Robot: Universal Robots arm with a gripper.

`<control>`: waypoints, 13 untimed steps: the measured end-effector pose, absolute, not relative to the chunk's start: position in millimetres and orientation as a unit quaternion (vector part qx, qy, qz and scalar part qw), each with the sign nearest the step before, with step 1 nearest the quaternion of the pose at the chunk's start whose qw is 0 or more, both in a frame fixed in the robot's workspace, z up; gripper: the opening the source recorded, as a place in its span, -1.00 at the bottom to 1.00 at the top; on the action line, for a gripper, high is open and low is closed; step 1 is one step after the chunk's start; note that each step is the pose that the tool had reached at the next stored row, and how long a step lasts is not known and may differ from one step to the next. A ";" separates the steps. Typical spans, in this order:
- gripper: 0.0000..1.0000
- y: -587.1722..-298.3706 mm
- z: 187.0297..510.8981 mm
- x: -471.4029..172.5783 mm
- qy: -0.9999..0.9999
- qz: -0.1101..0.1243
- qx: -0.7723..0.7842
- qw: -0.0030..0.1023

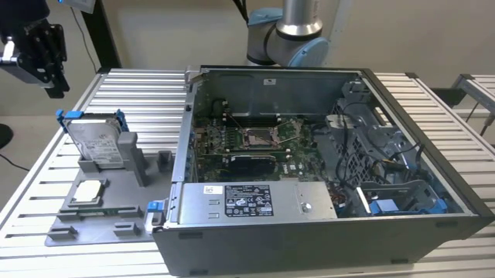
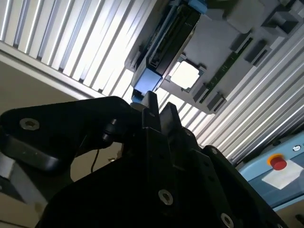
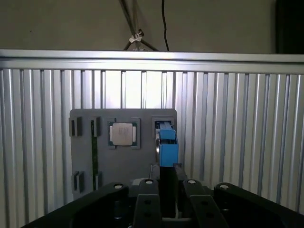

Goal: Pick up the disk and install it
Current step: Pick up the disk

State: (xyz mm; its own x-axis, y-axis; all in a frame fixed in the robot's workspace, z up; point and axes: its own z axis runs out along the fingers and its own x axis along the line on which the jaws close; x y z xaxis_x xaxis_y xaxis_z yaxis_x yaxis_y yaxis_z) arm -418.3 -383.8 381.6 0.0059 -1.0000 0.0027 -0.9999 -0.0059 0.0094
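While hanging high over the slatted worktop [image 1: 139, 87] at the exterior view's left, gripper [image 1: 53, 81] with fingers [image 2: 151, 107] drawn narrowly together, clasping nothing. Well apart below, the disk [image 1: 97, 142], blue-framed, upright on edge in a slot of the grey holder [image 1: 108, 223]. Flat beside the disk, a small square chip [image 1: 87, 191]. Toward the exterior view's right, an open computer case [image 1: 309, 237].

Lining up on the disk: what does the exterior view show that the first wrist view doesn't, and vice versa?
Exterior view: the open case with its board, the arm, and the disk face-on, upright. First wrist view: the disk edge-on, in line with the gripper, plus a hanging cable. Both: gripper, disk, chip and grey holder.
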 end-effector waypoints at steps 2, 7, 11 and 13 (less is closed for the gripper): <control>1.00 -383.9 381.6 -418.3 -0.705 -0.002 0.709 0.004; 1.00 -383.9 381.6 -418.3 -0.705 -0.002 0.709 0.004; 1.00 -384.1 381.3 -418.3 -0.705 -0.002 0.709 0.004; 1.00 -384.1 380.7 -418.3 -0.705 -0.002 0.709 0.004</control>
State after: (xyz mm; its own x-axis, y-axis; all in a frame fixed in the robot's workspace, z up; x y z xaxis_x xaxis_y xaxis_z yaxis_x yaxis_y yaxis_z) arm -418.3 -384.1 380.7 0.0059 -1.0000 0.0027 -0.9999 -0.0059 0.0094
